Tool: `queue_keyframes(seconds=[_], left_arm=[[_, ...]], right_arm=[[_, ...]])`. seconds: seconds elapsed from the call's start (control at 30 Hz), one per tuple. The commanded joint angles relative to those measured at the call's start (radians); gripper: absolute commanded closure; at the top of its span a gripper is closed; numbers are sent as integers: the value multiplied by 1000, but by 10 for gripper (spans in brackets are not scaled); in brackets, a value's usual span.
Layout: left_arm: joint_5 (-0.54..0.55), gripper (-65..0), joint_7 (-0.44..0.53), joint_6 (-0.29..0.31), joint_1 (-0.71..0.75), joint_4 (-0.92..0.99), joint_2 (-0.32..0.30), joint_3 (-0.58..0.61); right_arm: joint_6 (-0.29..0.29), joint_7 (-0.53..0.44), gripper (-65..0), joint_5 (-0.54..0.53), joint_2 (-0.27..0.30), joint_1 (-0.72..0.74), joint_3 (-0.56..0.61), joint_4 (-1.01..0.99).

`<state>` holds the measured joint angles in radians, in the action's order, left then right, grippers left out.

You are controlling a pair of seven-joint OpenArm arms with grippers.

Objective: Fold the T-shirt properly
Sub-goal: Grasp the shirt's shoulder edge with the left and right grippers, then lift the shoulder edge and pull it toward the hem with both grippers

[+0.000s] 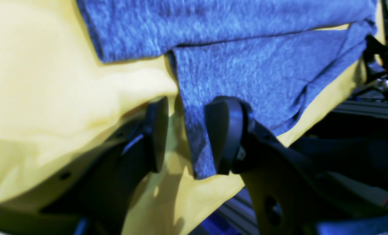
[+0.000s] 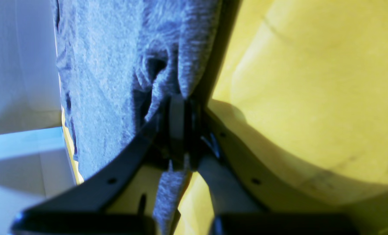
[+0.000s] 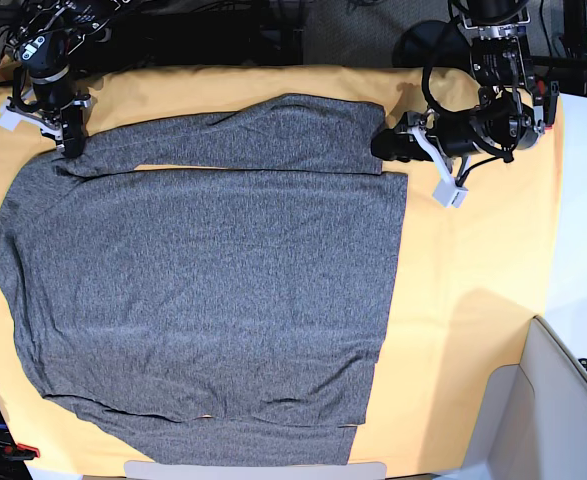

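Note:
The dark-grey T-shirt (image 3: 203,270) lies spread flat on the yellow-orange cloth (image 3: 473,280), with one long sleeve folded across its top. At the far left, my right gripper (image 3: 70,148) grips the shirt at the shoulder. In the right wrist view this gripper (image 2: 179,109) is shut on a bunched fold of the T-shirt (image 2: 109,81). My left gripper (image 3: 385,145) sits at the sleeve's end on the right. In the left wrist view it (image 1: 190,135) stands open, with a corner of the T-shirt (image 1: 246,71) hanging between its fingers, against the right fingertip (image 1: 225,137).
The yellow cloth (image 1: 50,81) covers the table and drapes over its edges. A white surface (image 3: 583,250) borders it on the right, and a grey box (image 3: 553,400) stands at the lower right. A pale panel (image 2: 18,65) is beside the shirt's edge in the right wrist view.

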<state>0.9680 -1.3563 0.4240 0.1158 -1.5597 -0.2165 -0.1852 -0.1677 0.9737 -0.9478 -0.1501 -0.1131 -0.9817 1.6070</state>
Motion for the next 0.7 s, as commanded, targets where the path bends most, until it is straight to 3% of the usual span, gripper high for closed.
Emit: queue_keyframes(seconds=[0.0,0.2,0.47,0.67], left_arm=[[-45,-237,-10,-6,-3,25,-7,-1],[-42,-237,-16,-4,6,35,-2,6],[-40,-237,-40,-1,37,12,58,10],[-42,-228,-40,-3,54,-40,52,68]], right_arm=[[6,32,0,28,1,-3,5,5],[6,32,0,28,1,-3,5,5],[6,32,0,29,1,-1,5,5],[6,34,0,31,2,0,7,5]])
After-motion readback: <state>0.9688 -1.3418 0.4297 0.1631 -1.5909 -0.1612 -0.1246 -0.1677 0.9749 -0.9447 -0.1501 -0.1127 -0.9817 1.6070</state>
